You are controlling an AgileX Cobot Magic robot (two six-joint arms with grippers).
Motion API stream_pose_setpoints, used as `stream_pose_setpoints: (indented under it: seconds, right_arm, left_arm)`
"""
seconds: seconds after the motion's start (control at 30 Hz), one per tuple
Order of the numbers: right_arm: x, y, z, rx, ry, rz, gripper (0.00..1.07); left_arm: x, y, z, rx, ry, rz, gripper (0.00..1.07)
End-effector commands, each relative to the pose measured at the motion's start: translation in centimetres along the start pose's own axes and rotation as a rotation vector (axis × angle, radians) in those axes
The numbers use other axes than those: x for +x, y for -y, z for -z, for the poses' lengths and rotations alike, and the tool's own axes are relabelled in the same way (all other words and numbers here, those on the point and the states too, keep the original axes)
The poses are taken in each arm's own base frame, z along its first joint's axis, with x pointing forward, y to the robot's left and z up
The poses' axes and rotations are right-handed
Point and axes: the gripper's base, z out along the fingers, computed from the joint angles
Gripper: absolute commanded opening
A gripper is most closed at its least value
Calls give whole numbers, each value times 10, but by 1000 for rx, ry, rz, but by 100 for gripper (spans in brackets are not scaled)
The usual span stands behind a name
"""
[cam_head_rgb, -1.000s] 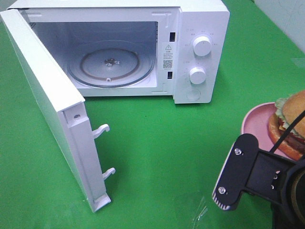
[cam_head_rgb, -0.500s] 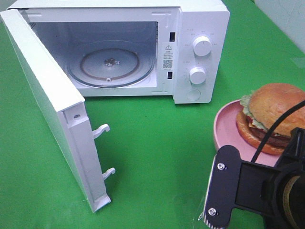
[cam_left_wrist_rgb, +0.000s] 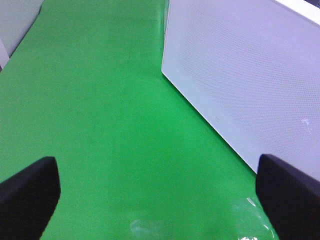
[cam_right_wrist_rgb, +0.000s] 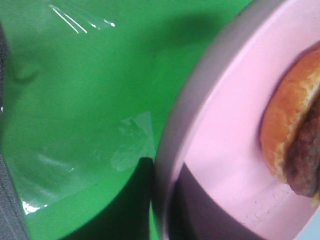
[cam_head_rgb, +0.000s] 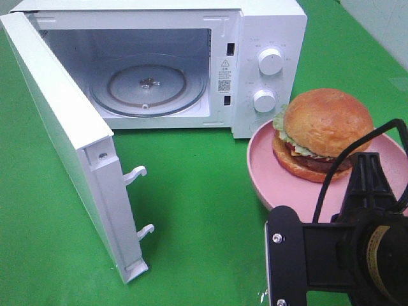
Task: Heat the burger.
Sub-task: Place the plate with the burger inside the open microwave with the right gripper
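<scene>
**Task status.** The microwave (cam_head_rgb: 271,25) stands at the far left with its door (cam_head_rgb: 57,127) swung fully open toward the near left. The glass turntable (cam_head_rgb: 148,84) inside is bare. The burger (cam_head_rgb: 322,131) has not yet been loaded. It sits on the pink plate (cam_head_rgb: 274,182) at the right of the scene, just in front of the control panel and outside the cavity. Opening the door is judged complete. Loading the plate, closing the door and setting the dials remain to be done.

**Tool state.** The right gripper (cam_head_rgb: 365,164) is closed down to a narrow gap at the near edge of the plate. Its fingertips show at the left edge of the right wrist view. In the right wrist view the plate rim runs right up to the camera, with a shadow on the green mat (cam_head_rgb: 204,197) beneath it. The grip is therefore judged to be on the rim, with the plate lifted. The left gripper (cam_left_wrist_rgb: 160,200) is spread wide with nothing between its pads. It is held low over the mat, facing the outer face of the door.

**Surroundings and obstructions.**
- Two dials, the upper dial (cam_head_rgb: 270,61) and the lower dial (cam_head_rgb: 264,101), are mounted on the panel, which lies between the plate and the cavity opening. It must be cleared by moving the plate left before it is advanced.
- The latch hooks (cam_head_rgb: 135,173) project from the door edge at the near left, well apart from the plate.
- The cavity opening itself is unobstructed.
</scene>
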Motion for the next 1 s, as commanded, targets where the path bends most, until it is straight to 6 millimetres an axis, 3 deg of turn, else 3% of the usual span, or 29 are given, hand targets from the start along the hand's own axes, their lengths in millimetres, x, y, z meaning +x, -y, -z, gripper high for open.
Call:
stream_pose_setpoints:
  seconds: [0.03,0.63,1.0]
  right_arm:
    - [-3,4,1,44,46,88,3]
    - [-14,5,1,58,173,321,3]
    - [-12,26,-15,46,253,422,3]
  left_arm:
    - [1,0,0,0,-2,1,98]
    - [1,0,0,0,-2,1,98]
    - [1,0,0,0,-2,1,98]
